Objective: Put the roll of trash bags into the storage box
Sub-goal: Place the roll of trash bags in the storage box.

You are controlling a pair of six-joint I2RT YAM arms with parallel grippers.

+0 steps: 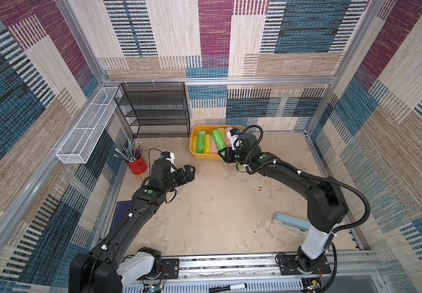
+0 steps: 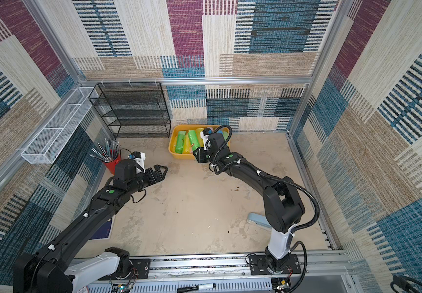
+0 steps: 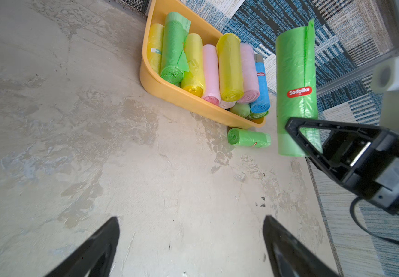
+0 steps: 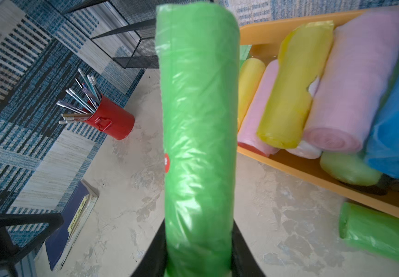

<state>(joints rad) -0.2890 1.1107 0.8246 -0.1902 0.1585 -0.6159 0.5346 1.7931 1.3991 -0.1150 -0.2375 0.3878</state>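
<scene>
My right gripper (image 1: 226, 154) (image 4: 198, 224) is shut on a green roll of trash bags (image 1: 217, 138) (image 3: 295, 79) (image 4: 198, 120) with a red label. It grips the roll near one end, and the roll hangs over the front right part of the storage box (image 1: 205, 155) (image 3: 181, 96). This orange-yellow tub holds several green, yellow, pink and blue rolls. Another green roll (image 3: 249, 140) (image 4: 380, 232) lies on the floor against the box's front corner. My left gripper (image 1: 192, 172) (image 3: 191, 218) is open and empty over bare floor, left of the box.
A red cup of pencils (image 1: 136, 163) stands at the left. Behind it are a black mesh rack (image 1: 154, 111) and a white wire basket (image 1: 85, 129) on the left wall. A blue book (image 1: 121, 210) lies under my left arm. A light-blue object (image 1: 291, 223) lies near the right arm's base.
</scene>
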